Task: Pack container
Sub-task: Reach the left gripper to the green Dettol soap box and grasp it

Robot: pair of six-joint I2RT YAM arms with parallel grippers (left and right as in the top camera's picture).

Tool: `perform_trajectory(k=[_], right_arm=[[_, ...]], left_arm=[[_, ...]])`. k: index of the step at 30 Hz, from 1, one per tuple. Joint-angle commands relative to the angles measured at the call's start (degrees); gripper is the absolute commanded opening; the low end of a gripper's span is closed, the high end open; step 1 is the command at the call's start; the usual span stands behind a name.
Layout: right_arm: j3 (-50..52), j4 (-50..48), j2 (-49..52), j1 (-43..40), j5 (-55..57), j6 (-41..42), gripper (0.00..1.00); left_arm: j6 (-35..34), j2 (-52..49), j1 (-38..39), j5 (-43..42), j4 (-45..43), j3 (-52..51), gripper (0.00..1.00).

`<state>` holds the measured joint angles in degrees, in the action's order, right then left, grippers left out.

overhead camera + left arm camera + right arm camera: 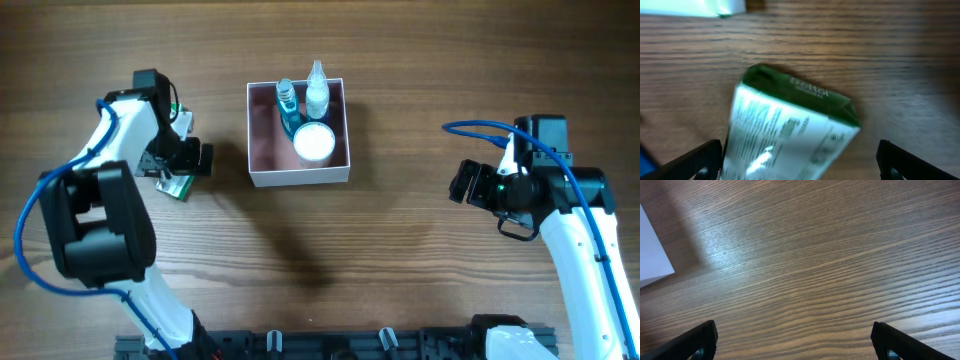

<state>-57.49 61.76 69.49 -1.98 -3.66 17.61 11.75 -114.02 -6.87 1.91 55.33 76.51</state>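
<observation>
The container [298,176], a square shallow white-walled box with a dusty-pink inside, sits on the wooden table [400,270] towards the far side, between the two arms. Three things stand together in its far right part: a teal bottle [288,110], a clear bottle with a pointed cap [317,92], and just near of them a round white-lidded jar [314,143]. The left gripper [799,150] hangs low over a green-and-white carton [790,127] lying tilted on the table, well left of the container. Its fingers [695,162] are spread wide on either side of the carton, the right one clearly apart from it. A second white-and-green pack [695,6] lies just beyond. The right gripper [462,182] hangs over bare wood well right of the container, fingers [690,342] wide apart and holding nothing.
</observation>
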Motion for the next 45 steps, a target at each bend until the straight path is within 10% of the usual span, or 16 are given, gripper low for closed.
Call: perform_trajectory(k=[1, 12, 45], right_arm=[[0.2, -0.2, 0.2, 0.1, -0.7, -1.1, 1.00], [0.2, -0.3, 0.2, 0.1, -0.7, -1.1, 1.00], [0.2, -0.7, 0.2, 0.1, -0.7, -1.1, 1.00]], left_arm=[[1.6, -2.1, -0.1, 0.6, -0.4, 0.6, 1.00], [1.3, -3.1, -0.2, 0.5, -0.5, 0.3, 0.95], [-8.5, 0.7, 3.4, 0.5, 6.1, 6.6, 0.04]])
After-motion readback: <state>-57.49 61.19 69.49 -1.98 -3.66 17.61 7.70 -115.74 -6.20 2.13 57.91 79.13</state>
